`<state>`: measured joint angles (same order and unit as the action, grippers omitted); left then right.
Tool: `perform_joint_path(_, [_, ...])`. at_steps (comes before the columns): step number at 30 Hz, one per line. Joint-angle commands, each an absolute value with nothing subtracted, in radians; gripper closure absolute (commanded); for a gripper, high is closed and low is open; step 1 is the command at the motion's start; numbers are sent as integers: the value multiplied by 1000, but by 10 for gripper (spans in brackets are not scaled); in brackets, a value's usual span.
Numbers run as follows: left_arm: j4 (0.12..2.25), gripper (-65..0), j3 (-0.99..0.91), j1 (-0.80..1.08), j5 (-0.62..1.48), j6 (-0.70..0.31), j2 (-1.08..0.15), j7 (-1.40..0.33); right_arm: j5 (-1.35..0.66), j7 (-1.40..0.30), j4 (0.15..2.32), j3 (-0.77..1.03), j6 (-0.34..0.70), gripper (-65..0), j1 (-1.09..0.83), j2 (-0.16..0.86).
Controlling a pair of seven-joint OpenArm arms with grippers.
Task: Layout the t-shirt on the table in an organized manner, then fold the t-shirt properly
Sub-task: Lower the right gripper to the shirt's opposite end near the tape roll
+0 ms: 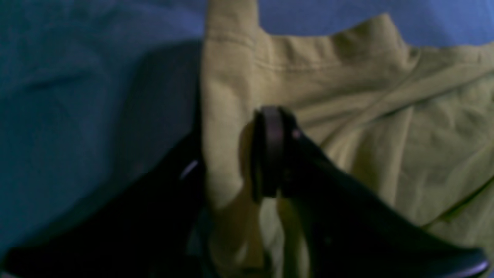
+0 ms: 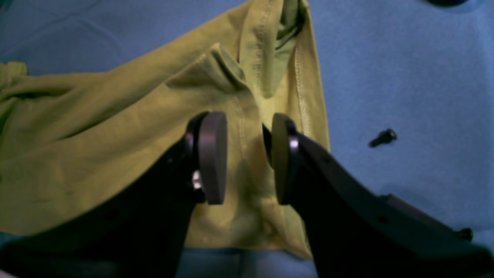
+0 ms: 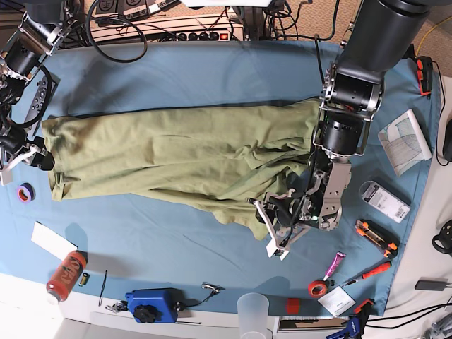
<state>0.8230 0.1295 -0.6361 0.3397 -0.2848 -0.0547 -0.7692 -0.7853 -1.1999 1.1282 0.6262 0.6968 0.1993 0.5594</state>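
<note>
The t-shirt (image 3: 176, 159) lies spread lengthwise across the middle of the table (image 3: 212, 78), a long olive band running from the near-left edge toward the right, wrinkled and partly doubled over on itself. One corner of it hangs down toward the front, just beside the left gripper (image 3: 279, 212).

In the left wrist view the picture is blurred, but the left gripper (image 1: 266, 154) seems to have its pads slightly apart with a fold of the shirt (image 1: 347, 96) between them; cloth bunches up on both sides of the dark fingers.

In the right wrist view the right gripper (image 2: 247, 158) stands with its jaws apart, a hemmed edge of the shirt (image 2: 115, 146) lying under the gap, and neither pad is pinching the cloth. A small black screw (image 2: 383, 138) rests on the blue cloth (image 2: 405, 77) nearby.

Around the table's front and right edges sit a red can (image 3: 65, 275), a blue box (image 3: 150, 305), a clear cup (image 3: 253, 314), rolls of tape (image 3: 25, 192) and screwdrivers (image 3: 367, 272).
</note>
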Motion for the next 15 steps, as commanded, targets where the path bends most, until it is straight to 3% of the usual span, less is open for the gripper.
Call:
perform_joint_path(1, [838,-181,128,-677,343,-289,-52,-753,-803,-1179,1144,631,698,-201,219,587])
perform_joint_path(5, [838,-166,128,-676,343,-284,-53,-750,-802,-1179,1144,631,698,-201,219,587])
perform_joint_path(8, [838,0,128,-677,343,-262,-53,-749,-802,-1174,1144,631,698,-201,219,587])
perform_joint_path(15, [846,0,128,-721,344,-263,-53,-846,-786,-1106,1144,631,698,-201,231,587])
